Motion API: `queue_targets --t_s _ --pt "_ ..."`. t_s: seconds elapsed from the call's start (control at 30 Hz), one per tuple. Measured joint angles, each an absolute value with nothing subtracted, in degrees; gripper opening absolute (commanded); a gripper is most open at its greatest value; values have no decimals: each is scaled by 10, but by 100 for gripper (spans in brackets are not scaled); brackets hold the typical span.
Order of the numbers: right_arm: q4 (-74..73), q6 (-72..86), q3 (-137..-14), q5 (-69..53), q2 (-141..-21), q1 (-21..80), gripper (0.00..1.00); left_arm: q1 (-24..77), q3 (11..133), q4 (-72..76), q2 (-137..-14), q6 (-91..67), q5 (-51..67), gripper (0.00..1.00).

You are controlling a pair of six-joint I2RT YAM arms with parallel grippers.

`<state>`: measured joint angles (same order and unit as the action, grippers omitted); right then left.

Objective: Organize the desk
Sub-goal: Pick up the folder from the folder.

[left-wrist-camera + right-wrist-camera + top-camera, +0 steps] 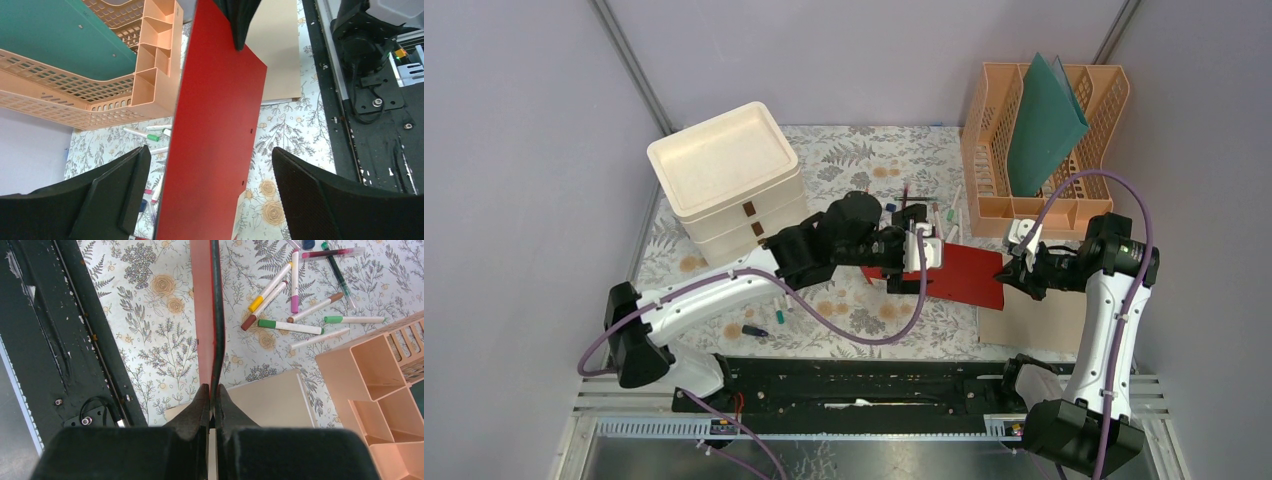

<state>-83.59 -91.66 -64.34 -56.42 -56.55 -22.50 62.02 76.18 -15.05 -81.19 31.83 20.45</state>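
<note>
The desk (pixel 864 150) has a pale fern-and-flower cloth. A red folder (pixel 964 277) hangs just above its middle right. My right gripper (pixel 1007 272) is shut on the folder's right edge. In the right wrist view the red folder (pixel 209 315) runs edge-on away from the pinching right gripper (pixel 213 392). My left gripper (pixel 914 262) is open at the folder's left end. In the left wrist view the red folder (pixel 215 135) passes between the spread fingers (pixel 120 195) of the left gripper (pixel 210 192), apart from both.
A beige file rack (pixel 1044 150) holding a green folder (pixel 1046 125) stands at the back right. Stacked cream trays (pixel 729 180) sit at the back left. A tan folder (pixel 1034 320) lies flat at the front right. Several markers (pixel 295 305) are scattered mid-desk. A black rail (pixel 864 385) runs along the front.
</note>
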Motion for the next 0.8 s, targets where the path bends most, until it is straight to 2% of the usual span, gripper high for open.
queue_targets --t_s 0.17,0.37,0.4,0.47,0.57,0.6,0.7,0.73,0.8 --pt "-836 -917 -643 -564 -563 -225 0 591 821 -171 -868 326 220 78" --pt "-836 -917 -643 -564 -562 -225 0 569 865 -219 -925 342 232 66" --pt "-836 -917 -643 -564 -562 -225 0 569 867 -227 -929 345 236 57" --pt "-836 -917 -643 -564 -562 -225 0 570 867 -242 -935 349 243 26" --pt "-836 -918 -643 -564 -562 -225 0 571 867 -253 -938 354 252 3" --pt "-833 -920 -643 -564 -562 -225 0 571 868 -261 -938 351 257 0" --pt "-823 -928 -642 -561 -562 -225 1 574 868 -271 -939 349 263 0" --pt "-823 -928 -642 -561 -562 -225 7 574 869 -273 -939 347 264 0" --pt "-822 -926 -642 -561 -561 -225 32 574 869 -273 -938 341 264 0"
